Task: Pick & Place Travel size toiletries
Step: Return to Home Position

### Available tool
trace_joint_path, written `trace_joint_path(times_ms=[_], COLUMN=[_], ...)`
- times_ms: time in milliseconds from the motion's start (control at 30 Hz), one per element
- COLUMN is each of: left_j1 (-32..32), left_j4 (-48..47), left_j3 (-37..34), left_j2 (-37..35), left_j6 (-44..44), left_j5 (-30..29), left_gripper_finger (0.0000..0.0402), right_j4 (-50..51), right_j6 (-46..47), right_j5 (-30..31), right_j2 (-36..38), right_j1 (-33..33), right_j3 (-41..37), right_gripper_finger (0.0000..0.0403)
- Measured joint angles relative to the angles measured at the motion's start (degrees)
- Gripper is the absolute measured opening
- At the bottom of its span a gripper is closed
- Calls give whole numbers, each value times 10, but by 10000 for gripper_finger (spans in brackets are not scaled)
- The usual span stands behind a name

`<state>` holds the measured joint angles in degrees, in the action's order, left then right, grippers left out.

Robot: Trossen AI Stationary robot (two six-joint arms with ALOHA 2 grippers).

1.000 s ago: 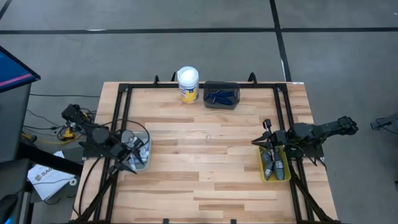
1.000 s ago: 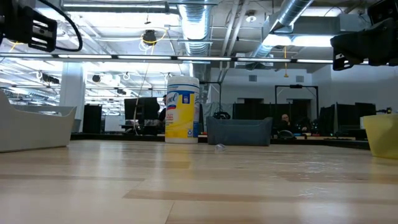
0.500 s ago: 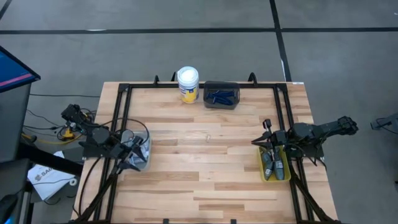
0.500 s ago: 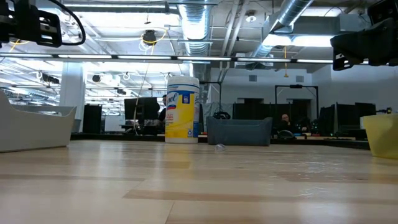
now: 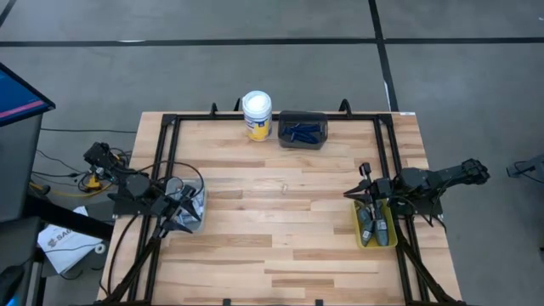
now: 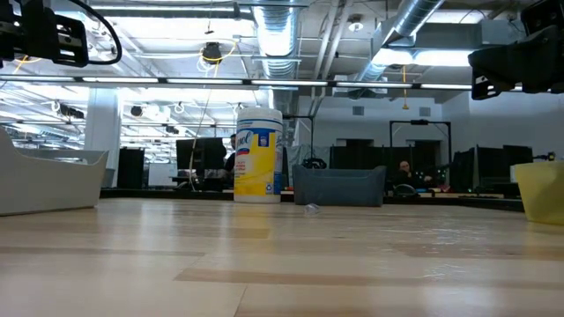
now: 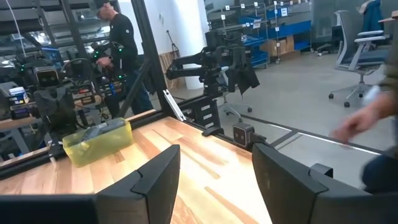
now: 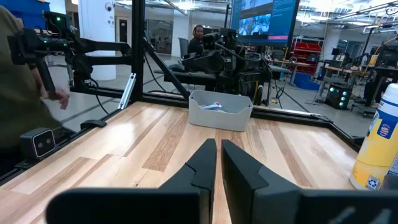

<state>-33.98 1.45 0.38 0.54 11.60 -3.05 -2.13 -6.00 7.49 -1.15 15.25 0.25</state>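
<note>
Small white tubes lie in the clear tray [image 5: 194, 206] at the table's left; one shows in the right wrist view [image 8: 213, 106]. Dark grey pods [image 5: 375, 226] lie in the yellow tray [image 5: 358, 228] at the right. Dark-blue razors [image 5: 303, 132] lie in the dark tray [image 5: 285, 140] at the far edge. My left gripper [image 5: 184, 211] hangs open and empty over the clear tray; its fingers [image 7: 155, 180] stand apart. My right gripper [image 5: 366, 182] is shut and empty above the yellow tray's far end; its fingers [image 8: 205, 163] lie together.
A white-lidded yellow jar [image 5: 257, 114] stands beside the dark tray at the far edge. A tiny clear scrap [image 5: 283, 185] lies mid-table. The wooden middle [image 5: 280, 221] of the table is bare. A black frame [image 5: 170, 136] runs along the table's edges. People show in the room beyond.
My left gripper has shifted a little over the clear tray and then kept still. Nothing else has moved.
</note>
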Motion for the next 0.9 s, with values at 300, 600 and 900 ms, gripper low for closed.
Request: trace_joint_path(times_ms=[300, 600, 900], left_j1=[0, 0, 0], left_j4=[2, 4, 9], left_j3=[0, 0, 0], left_j2=[0, 0, 0], left_j6=[0, 0, 0], left_j5=[0, 0, 0], left_gripper_finger=[193, 196, 191], right_j4=[0, 0, 0], right_j6=[0, 0, 0], right_j5=[0, 0, 0], right_j2=[0, 0, 0], right_j1=[0, 0, 0], right_j3=[0, 0, 0], right_gripper_finger=[17, 17, 17])
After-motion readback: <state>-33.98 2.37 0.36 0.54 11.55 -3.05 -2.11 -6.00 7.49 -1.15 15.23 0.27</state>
